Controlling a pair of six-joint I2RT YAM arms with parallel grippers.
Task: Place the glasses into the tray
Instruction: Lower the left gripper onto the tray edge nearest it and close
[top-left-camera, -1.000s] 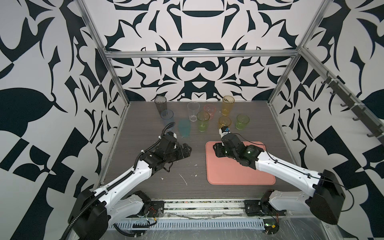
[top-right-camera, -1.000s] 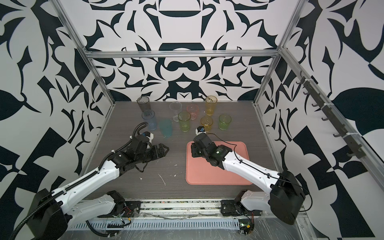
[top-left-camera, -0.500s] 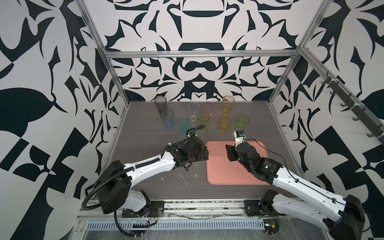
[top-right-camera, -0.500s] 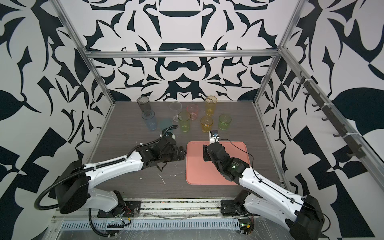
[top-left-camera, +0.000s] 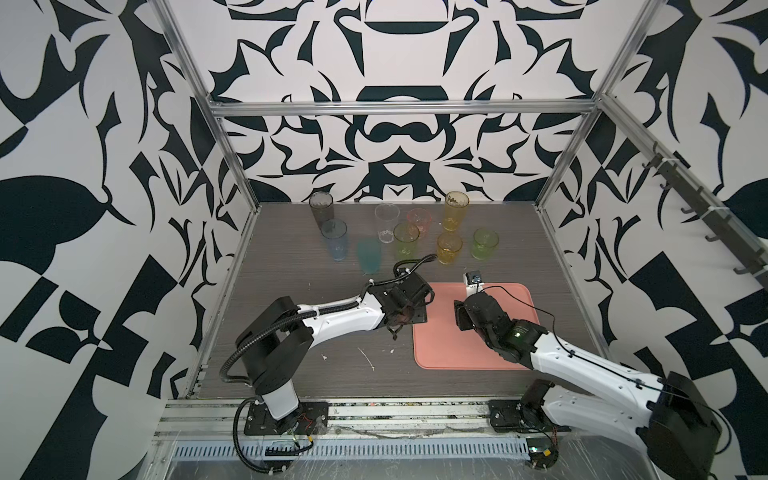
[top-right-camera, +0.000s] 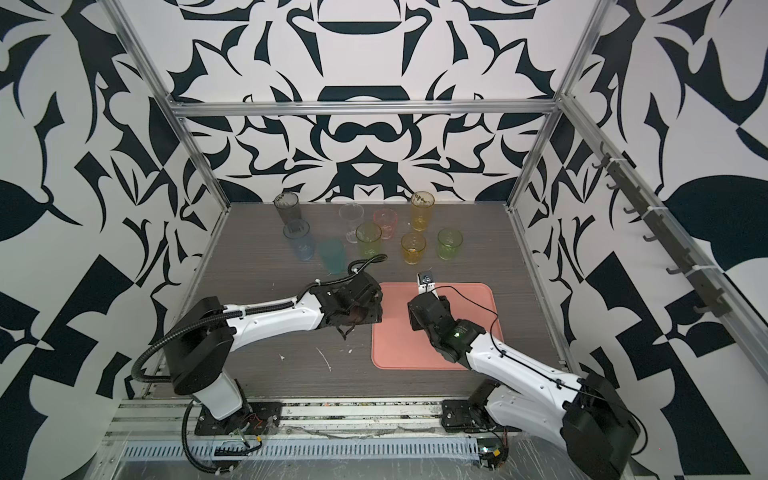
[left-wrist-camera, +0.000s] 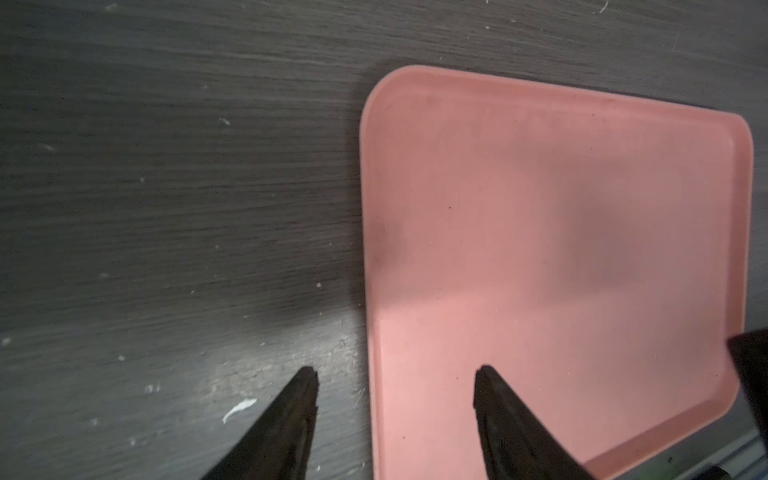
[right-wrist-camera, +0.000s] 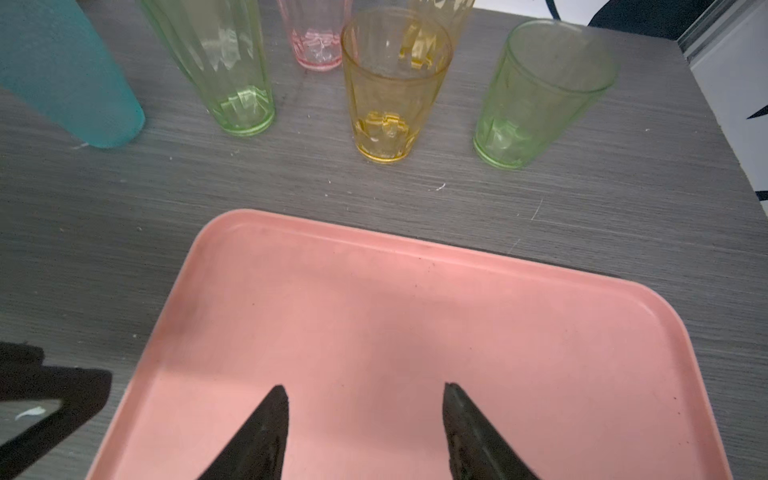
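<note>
The salmon-pink tray (top-left-camera: 465, 349) (top-right-camera: 419, 349) lies bare on the dark table at front right. Several glasses stand behind it in both top views: smoky grey (top-left-camera: 321, 206), blue (top-left-camera: 334, 239), teal (top-left-camera: 368, 255), clear (top-left-camera: 386, 222), tall green (top-left-camera: 406, 240), pink (top-left-camera: 419, 220), tall amber (top-left-camera: 456, 210), short amber (top-left-camera: 449, 248), short green (top-left-camera: 484, 244). My left gripper (top-left-camera: 409, 318) (left-wrist-camera: 395, 374) is open and empty, straddling the tray's left rim (left-wrist-camera: 368, 232). My right gripper (top-left-camera: 462, 318) (right-wrist-camera: 365, 390) hangs open and empty over the tray (right-wrist-camera: 415, 316), facing the short amber glass (right-wrist-camera: 392, 87).
White scraps (top-left-camera: 368, 359) dot the table in front of the left arm. Aluminium frame posts (top-left-camera: 569, 145) and patterned walls close in the table on three sides. The left gripper's finger (right-wrist-camera: 45, 415) shows beside the tray in the right wrist view.
The left arm has swung right, from near the teal glass to the tray's left rim. The right gripper has drawn back from the tray's far left corner toward its middle.
</note>
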